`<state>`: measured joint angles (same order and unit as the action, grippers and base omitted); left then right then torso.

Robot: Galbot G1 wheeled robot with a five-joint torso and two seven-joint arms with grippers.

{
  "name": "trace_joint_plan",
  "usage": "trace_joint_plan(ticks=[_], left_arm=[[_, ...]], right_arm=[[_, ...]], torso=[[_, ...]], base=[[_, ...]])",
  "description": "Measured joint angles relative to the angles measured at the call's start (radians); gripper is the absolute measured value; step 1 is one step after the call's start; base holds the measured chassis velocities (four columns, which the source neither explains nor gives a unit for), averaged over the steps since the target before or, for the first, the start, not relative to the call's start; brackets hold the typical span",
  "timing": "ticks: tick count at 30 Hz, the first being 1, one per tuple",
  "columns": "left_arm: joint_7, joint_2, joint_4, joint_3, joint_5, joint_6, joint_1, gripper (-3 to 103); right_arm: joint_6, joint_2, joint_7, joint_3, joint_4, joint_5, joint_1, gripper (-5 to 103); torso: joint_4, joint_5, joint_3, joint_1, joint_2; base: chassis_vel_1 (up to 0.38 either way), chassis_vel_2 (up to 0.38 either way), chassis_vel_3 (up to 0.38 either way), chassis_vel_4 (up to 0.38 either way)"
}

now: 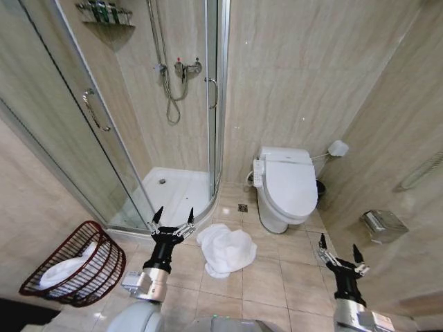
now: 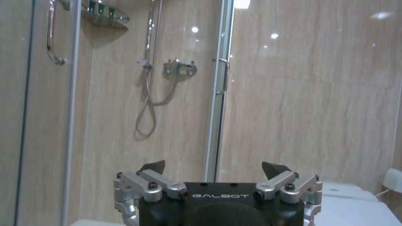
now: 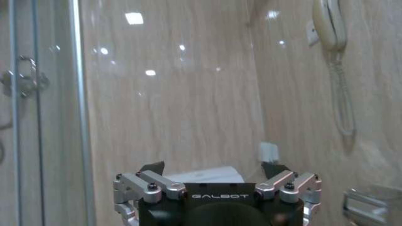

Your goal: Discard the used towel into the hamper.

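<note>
Towel [image 1: 226, 250], white and crumpled, lies in a heap on the tiled floor [image 1: 277, 277], just to the right of our left pincer [image 1: 173, 218] and slightly nearer to us than its fingertips. We see that left pincer raised low in front of us with its two black-tipped fingers spread apart, released, gripping nothing, and not touching the towel. In the left wrist view our left pincer [image 2: 213, 168] points at the beige wall with its fingers wide and air between them; the shower hose [image 2: 149, 101] and tap hang beyond it, seen through the gap between the glass doors.

Hamper [image 1: 76, 266], dark reddish-brown wicker, sits well to the left of the left pincer, down by the wall, tilted toward us. We see something white [image 1: 66, 266] already lying inside it.

Our right pincer [image 1: 339, 252] hovers far to the right of the towel, also released, fingers apart and empty. In the right wrist view it [image 3: 213, 168] faces the wall, with the white toilet lid [image 3: 207, 175] just past its fingers.

Toilet [image 1: 287, 187] stands beyond the towel, between the two pincers and farther out. Shower tray [image 1: 176, 190] lies just beyond the left pincer's tips.
</note>
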<state>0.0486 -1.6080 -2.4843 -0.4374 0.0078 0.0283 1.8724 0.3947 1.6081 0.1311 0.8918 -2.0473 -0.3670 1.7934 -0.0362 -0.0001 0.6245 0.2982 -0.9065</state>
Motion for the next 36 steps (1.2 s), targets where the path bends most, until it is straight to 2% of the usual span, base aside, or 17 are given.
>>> trace_joint_plan(ticks=[9,16,25,36], left_arm=[[0.0,0.0,0.0,0.0,0.0,0.0,0.0,100],[0.0,0.0,0.0,0.0,0.0,0.0,0.0,100],[0.0,0.0,0.0,0.0,0.0,0.0,0.0,100],[0.0,0.0,0.0,0.0,0.0,0.0,0.0,100]], right_arm=[[0.086,0.0,0.031,0.006,0.006,0.014,0.002,100],[0.102,0.0,0.027,0.014,0.014,0.025,0.01,100],[0.076,0.0,0.02,0.006,0.001,0.026,0.023,100],[0.076,0.0,0.025,0.004,0.0,0.029,0.028,100]], torso=[[0.0,0.0,-0.027,-0.021,0.047],[0.0,0.0001,-0.044,-0.034,0.078],[0.0,0.0001,-0.066,-0.051,0.117],[0.0,0.0,-0.092,-0.07,0.162]], base=[[0.0,0.0,0.0,0.0],[0.0,0.0,0.0,0.0],[0.0,0.0,0.0,0.0],[0.0,0.0,0.0,0.0]])
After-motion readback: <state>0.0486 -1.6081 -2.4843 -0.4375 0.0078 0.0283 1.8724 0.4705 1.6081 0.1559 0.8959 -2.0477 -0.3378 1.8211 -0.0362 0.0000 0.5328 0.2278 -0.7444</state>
